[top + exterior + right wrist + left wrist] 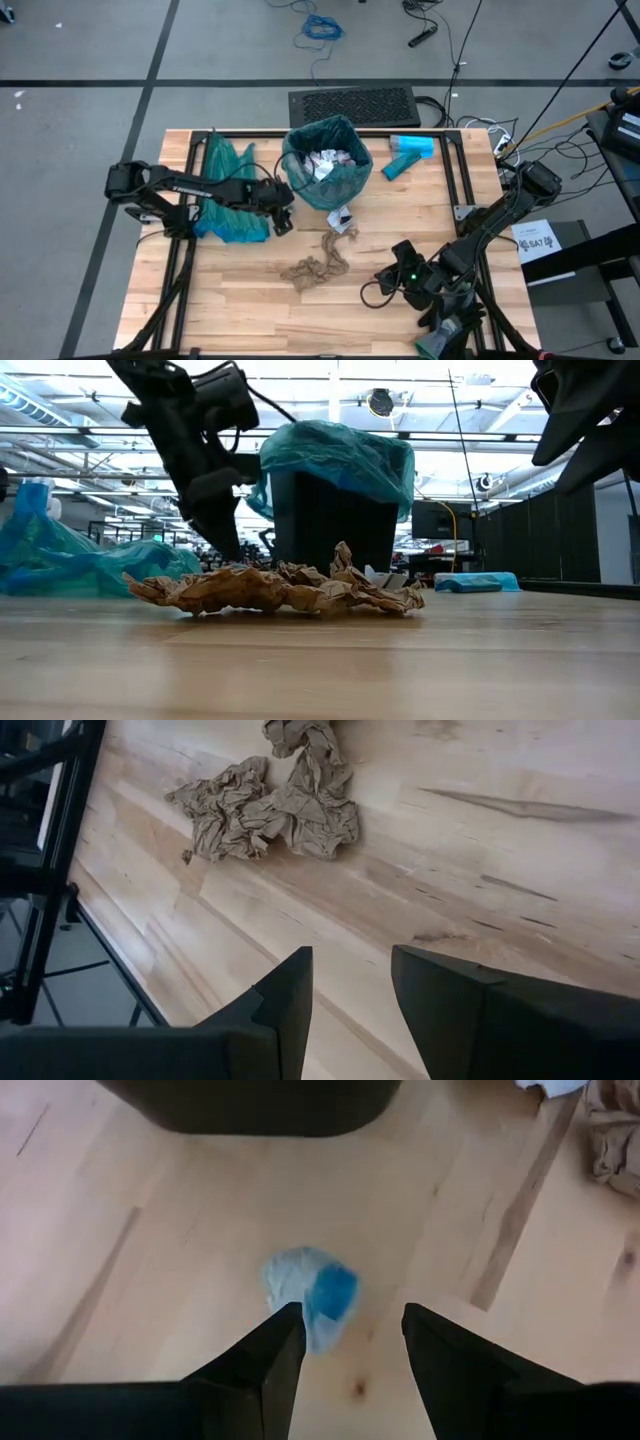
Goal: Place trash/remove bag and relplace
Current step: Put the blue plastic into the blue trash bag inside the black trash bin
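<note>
Left wrist view only – blue-white wrapper (312, 1295) under open jaws

Bright overhead light; soft wrist blur

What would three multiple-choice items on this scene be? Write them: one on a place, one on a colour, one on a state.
1. The crumpled brown paper lies:
A. inside the bin
B. on the table in front of the bin
C. under the spare bag

2. The liner in the bin is:
A. teal
B. black
C. white

3. The left gripper is:
A. shut on a scrap
B. open above a blue-and-white scrap
C. inside the bin

Key: 1 B, the high view shows it on bare wood; 2 A, seen from high and low; 3 B, the scrap lies free ahead of the spread fingers.
</note>
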Robot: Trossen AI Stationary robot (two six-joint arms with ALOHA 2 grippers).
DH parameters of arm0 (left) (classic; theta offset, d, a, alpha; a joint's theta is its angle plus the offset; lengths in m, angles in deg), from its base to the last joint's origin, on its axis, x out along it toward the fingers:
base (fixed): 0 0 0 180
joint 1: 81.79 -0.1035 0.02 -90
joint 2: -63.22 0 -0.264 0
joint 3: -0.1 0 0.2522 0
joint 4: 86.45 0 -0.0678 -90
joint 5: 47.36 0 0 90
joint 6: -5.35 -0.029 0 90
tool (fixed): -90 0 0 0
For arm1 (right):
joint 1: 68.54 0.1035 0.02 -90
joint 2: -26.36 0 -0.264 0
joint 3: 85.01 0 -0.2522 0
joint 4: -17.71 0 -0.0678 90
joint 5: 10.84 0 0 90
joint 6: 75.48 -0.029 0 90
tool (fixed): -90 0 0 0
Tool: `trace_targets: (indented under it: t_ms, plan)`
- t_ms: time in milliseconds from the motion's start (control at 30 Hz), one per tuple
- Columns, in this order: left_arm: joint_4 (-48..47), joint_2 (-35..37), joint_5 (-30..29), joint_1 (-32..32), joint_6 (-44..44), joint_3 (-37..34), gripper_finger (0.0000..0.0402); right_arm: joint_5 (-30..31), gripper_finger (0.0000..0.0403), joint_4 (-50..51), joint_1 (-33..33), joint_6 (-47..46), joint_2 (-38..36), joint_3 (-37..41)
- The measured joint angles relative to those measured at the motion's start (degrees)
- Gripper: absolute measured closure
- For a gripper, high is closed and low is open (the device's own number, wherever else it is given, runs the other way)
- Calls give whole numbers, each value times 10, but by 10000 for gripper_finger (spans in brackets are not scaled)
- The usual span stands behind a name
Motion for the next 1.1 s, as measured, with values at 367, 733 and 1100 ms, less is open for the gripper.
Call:
trace_targets:
  t_ms: [367,733,1100]
  plan:
    - [77,-67,63,-71,-48,-22,226,-3,273,-22,-8,-5,0,0]
    - [79,-62,107,-49,13,-24,362,-3,273,-16,-23,4,0,0]
    - [8,110,109,45,119,-4,362,-3,273,-16,-41,60,0,0]
